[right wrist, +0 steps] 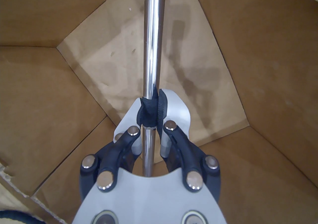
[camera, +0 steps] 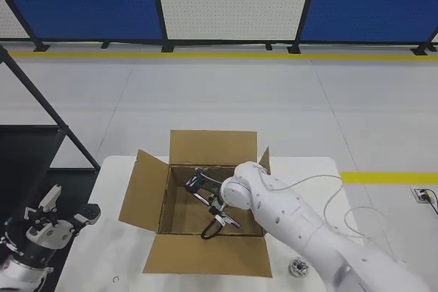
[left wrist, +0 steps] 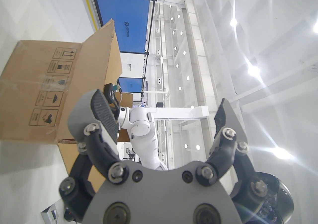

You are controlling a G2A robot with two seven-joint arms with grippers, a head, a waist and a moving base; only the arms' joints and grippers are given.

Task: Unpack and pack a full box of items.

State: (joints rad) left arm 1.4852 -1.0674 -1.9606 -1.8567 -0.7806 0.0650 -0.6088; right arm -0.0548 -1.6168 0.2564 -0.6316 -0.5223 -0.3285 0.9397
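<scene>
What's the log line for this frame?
right gripper: shut on metal rod, inside cardboard box | left gripper: open, outside box | box flaps: open

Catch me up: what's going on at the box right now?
The right gripper is down inside the open cardboard box, shut on a shiny metal rod. The left gripper is open and holds nothing, off to the side of the box near the table edge. A small round item lies on the table outside the box. Whether the rod is going in or coming out, I can't tell.
</scene>
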